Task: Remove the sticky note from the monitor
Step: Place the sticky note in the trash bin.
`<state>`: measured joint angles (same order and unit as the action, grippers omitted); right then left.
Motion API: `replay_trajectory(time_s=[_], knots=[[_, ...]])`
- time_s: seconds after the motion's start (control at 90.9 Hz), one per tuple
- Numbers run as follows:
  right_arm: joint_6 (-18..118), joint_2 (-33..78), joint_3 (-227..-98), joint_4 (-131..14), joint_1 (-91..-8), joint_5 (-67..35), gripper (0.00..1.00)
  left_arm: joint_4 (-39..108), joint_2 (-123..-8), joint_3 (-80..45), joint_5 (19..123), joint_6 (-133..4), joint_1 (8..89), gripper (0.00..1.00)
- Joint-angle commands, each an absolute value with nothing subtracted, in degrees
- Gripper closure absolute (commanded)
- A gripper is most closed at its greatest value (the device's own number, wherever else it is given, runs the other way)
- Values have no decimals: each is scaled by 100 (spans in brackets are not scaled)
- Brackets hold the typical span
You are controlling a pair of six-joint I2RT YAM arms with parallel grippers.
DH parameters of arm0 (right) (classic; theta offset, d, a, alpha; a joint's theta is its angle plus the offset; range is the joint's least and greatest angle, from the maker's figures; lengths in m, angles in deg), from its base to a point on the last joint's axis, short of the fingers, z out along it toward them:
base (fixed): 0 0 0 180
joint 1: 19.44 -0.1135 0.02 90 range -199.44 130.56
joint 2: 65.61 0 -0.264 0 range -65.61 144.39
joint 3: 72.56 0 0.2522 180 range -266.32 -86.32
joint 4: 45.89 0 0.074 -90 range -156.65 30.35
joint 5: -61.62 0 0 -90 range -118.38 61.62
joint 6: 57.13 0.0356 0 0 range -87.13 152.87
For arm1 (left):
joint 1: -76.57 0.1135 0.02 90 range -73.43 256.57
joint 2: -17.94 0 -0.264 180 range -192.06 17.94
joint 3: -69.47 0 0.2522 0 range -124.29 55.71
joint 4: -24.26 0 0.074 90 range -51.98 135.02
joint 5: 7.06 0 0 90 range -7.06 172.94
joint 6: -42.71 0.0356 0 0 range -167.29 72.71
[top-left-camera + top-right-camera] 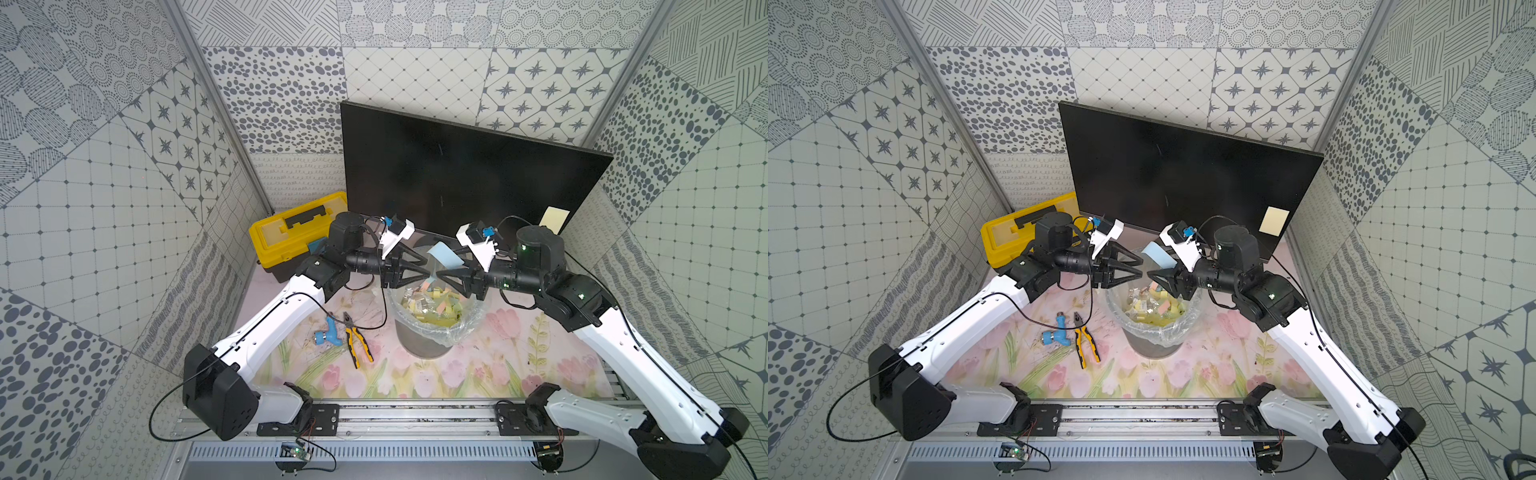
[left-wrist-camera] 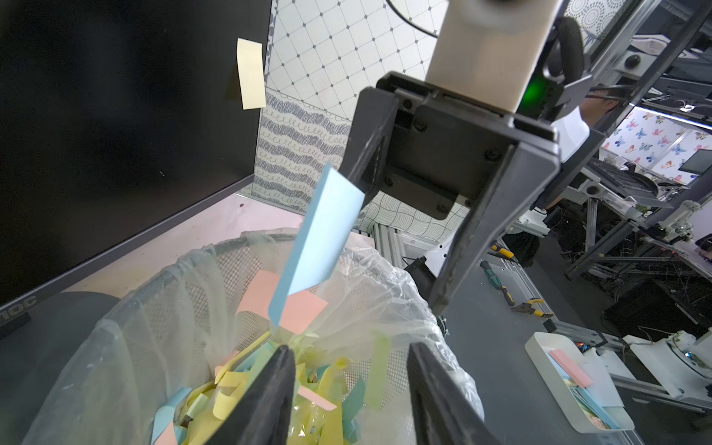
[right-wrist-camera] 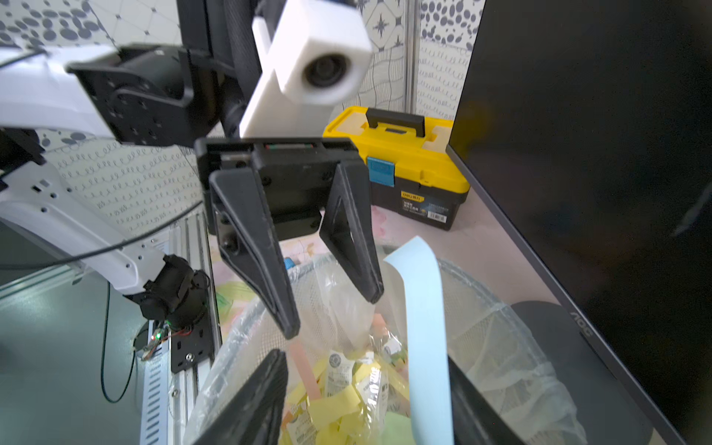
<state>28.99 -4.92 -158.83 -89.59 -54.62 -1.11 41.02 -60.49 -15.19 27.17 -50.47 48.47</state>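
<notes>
1. The monitor [image 3: 578,115] carries the brand letters "AOC" in pale print on its lower bezel. The right wrist view shows them turned on their side.
2. In the left wrist view the same bezel lettering sits at the picture's edge, where it is cut off and looks like "10C".
3. The toolbox [image 3: 404,154] has a small yellow brand tag on its black front. The tag seems to read "deli" followed by Chinese characters, but it is too small to be sure.
4. Below that tag is a dark sticker with a white barcode patch, and its print cannot be read.
5. White packets [image 3: 335,362] in the waste bin [image 3: 501,308] bear print and round marks that are too small to read.
6. No text can be read in either top view.
</notes>
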Motion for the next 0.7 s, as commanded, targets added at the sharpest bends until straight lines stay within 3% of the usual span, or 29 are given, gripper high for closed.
replay_trajectory(time_s=[0.0,0.693], knots=[[3422,-644,-15744,-7740,-5468,121,39,2364,-6076,-1388,2571,-6156,4820,50],[3644,-673,-15626,-7542,-5449,693,40,1297,-6075,-1447,2588,-6800,4822,84]])
